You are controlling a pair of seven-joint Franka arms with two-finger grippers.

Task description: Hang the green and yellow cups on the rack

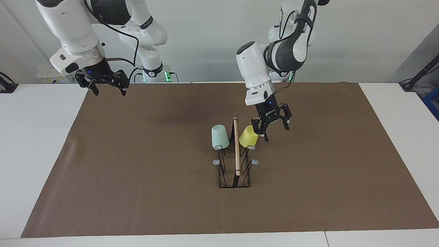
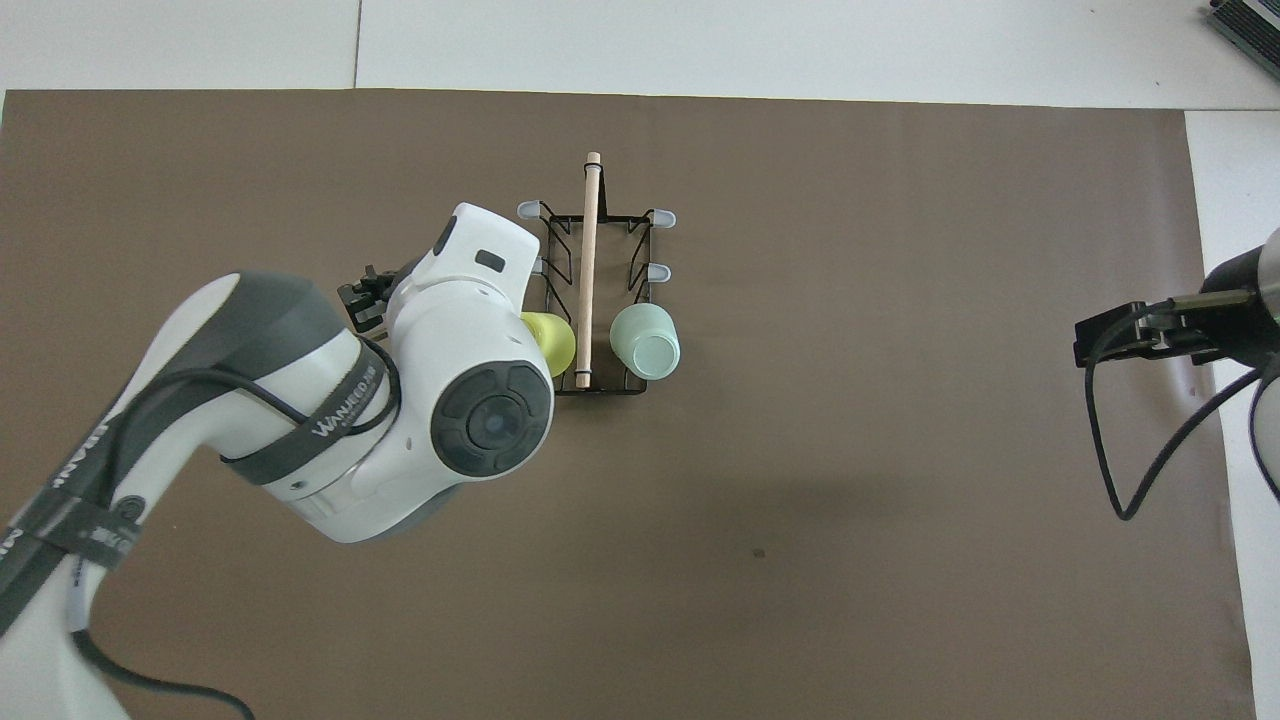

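Already both cups sit upside down on the rack (image 1: 236,161), the green cup (image 1: 220,137) and yellow cup (image 1: 248,136). Light, stiff and slick, they are best pinched across the wall. The left gripper (image 1: 274,127) hangs spread just beside the yellow one; the right gripper (image 1: 109,87) waits, spread, at its end of the table.

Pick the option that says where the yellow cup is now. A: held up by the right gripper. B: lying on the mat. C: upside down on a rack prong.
C: the yellow cup sits upside down on a prong of the rack, beside the left gripper's open fingers.

Facing, overhead — both high, opposed.
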